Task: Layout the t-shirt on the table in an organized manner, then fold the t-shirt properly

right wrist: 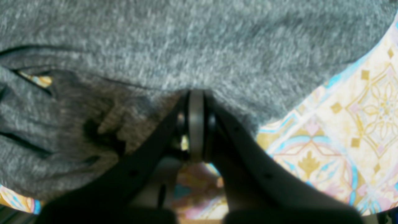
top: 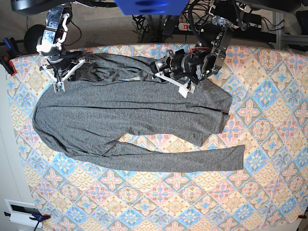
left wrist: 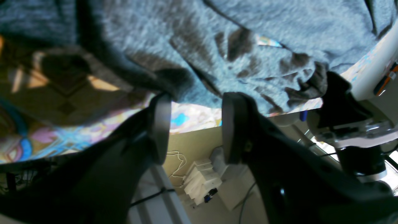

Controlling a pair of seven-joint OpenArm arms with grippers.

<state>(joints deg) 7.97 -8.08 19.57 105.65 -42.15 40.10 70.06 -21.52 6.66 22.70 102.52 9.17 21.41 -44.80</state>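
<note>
My left gripper [left wrist: 196, 127] stands with its two dark jaws apart and nothing between them, hanging just inside the table's far edge, where the floor beyond shows through the gap; the edge of the dark heather-grey knit t-shirt [top: 130, 122] lies well below the pads but I am not clamped on it. In the base view this gripper [top: 161, 67] is held well above the upper part of the garment, near the middle of the table's far side. My right gripper [right wrist: 196, 124] has its jaws pressed together, their tips at the edge of the grey fabric [right wrist: 174, 46]; whether any cloth is pinched between them I cannot tell. In the base view it [top: 60, 82] sits at the shirt's far corner on that view's left. The t-shirt is spread across the wide table with the blue, pink and cream tile-patterned cloth [top: 269, 120], mostly flat but creased, with a bunched fold along its far edge between my two grippers and one long sleeve [top: 192, 161] stretched out toward the view's right along the near side. In my left wrist view the grey knit [left wrist: 192, 53] fills the upper part.
</note>
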